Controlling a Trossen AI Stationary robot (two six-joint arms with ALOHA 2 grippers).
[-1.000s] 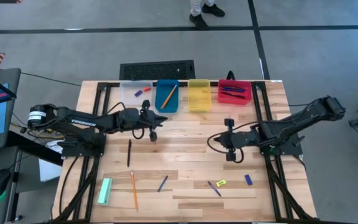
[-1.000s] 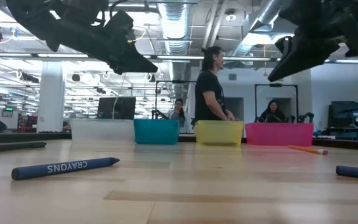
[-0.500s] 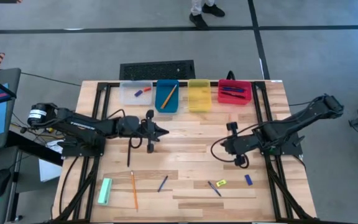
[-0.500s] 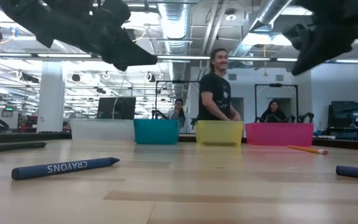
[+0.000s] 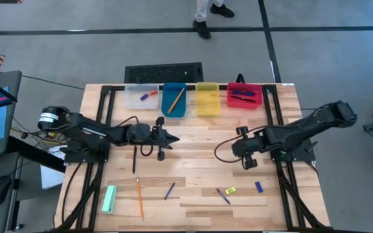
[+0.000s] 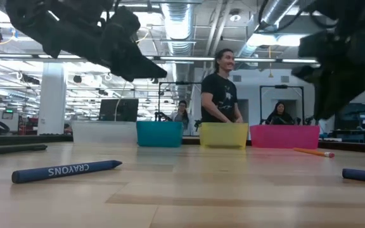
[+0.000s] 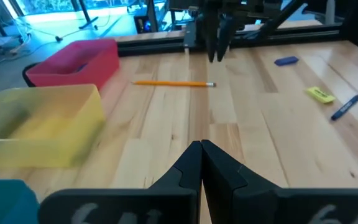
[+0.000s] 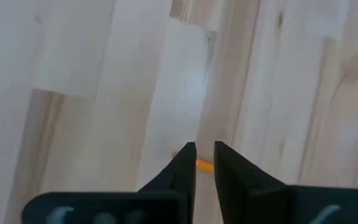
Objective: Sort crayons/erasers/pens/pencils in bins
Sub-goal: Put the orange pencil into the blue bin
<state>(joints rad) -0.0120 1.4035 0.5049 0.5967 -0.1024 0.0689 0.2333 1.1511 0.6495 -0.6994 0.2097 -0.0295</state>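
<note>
Starting at the left of the table: a pale green block (image 5: 109, 199), an orange pencil (image 5: 138, 197), a black pen (image 5: 135, 158) and a blue crayon (image 5: 169, 191), all loose on the near boards and not yet sorted.

Just above them, the left gripper (image 5: 171, 138), fingers pressed together on nothing. Waiting, by the look of it, well clear of the other arm's work.

Along the far edge, four tubs in a row:
- clear bin (image 5: 132, 102) with small erasers
- blue bin (image 5: 179, 111) with a pencil
- yellow bin (image 5: 207, 111)
- red bin (image 5: 244, 105) with dark pens

Grouped by kind, so probably one sort to each tub.

Farther right, the right gripper (image 5: 249, 165) pointing down at the boards, fingers a narrow gap apart and holding nothing. Directly beneath it a second pencil (image 7: 174, 83), likely lined up for a pinch. Hidden from overhead by that arm, but laid out whole from the left wrist, glimpsed as an orange sliver from the right wrist, and seen from table height as a stick in front of the red bin.

Readable only from that low camera — the printed word on a labelled crayon (image 6: 65, 170).

Near right, not yet sorted: a dark blue crayon, a yellow eraser (image 5: 230, 190), a blue eraser (image 5: 259, 187).
</note>
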